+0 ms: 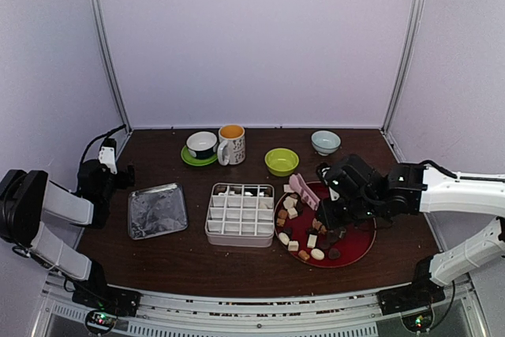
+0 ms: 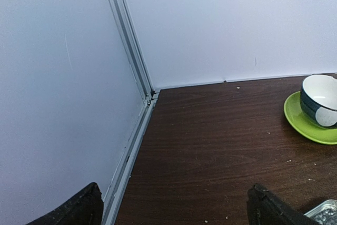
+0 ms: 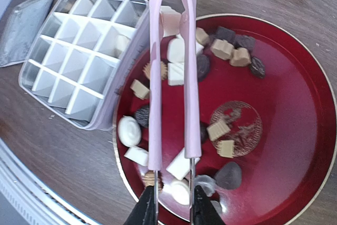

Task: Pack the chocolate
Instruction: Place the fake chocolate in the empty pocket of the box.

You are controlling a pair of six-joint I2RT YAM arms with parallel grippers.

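Many small pieces of chocolate (image 3: 129, 130) in white, tan and dark brown lie on a red plate (image 3: 295, 130), also seen from above (image 1: 359, 246). My right gripper (image 3: 174, 204) is shut on the handle end of pink tongs (image 3: 155, 77). Their arms reach over the plate towards the divided white box (image 3: 79, 72). A pale piece (image 3: 169, 20) shows between the arms near the tips; whether it is pinched I cannot tell. The box (image 1: 240, 215) holds a few pieces in its back row (image 1: 237, 192). My left gripper (image 2: 171, 209) stands open over bare table by the left wall.
A silver lid (image 1: 157, 210) lies left of the box. Along the back stand a cup on a green saucer (image 1: 202, 146), a mug (image 1: 232, 144), a green bowl (image 1: 282, 161) and a pale blue bowl (image 1: 325, 142). White walls close in three sides.
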